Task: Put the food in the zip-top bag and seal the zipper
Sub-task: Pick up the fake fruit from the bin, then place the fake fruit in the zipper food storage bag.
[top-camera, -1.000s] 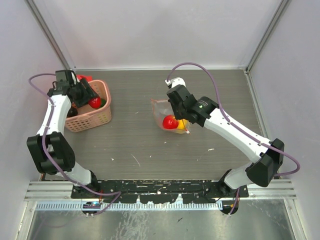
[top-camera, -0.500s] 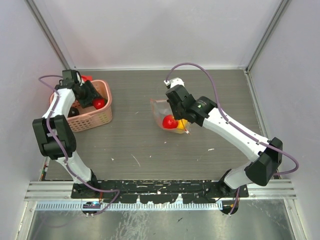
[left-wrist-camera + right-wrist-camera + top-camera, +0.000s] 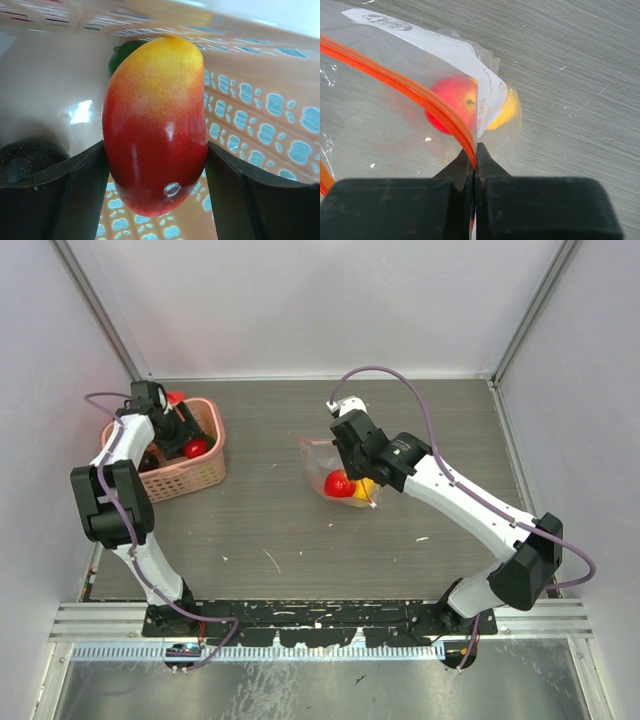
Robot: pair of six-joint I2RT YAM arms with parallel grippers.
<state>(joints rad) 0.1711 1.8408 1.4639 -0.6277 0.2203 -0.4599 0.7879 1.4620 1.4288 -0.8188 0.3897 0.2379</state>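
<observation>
The clear zip-top bag [image 3: 322, 458] lies mid-table with a red toy apple [image 3: 339, 483] and a yellow piece [image 3: 366, 487] inside. My right gripper [image 3: 347, 464] is shut on its red-orange zipper strip [image 3: 410, 90], pinching the strip at the fingertips [image 3: 476, 150], and the bag's mouth stands open to the left of them. The apple [image 3: 451, 102] shows through the plastic. My left gripper [image 3: 186, 444] is down inside the pink basket [image 3: 190, 480]. Its fingers press both sides of a red-and-yellow toy mango [image 3: 155, 125].
The pink lattice basket wall [image 3: 260, 110] stands close around the left gripper. A green piece [image 3: 122, 52] sits behind the mango and a dark piece [image 3: 25, 157] at the left. A red piece [image 3: 172, 397] shows at the basket's far rim.
My left arm has moved away from the left wall and its gripper has shifted slightly over the red fruit in the basket. The right gripper and bag have barely moved.
</observation>
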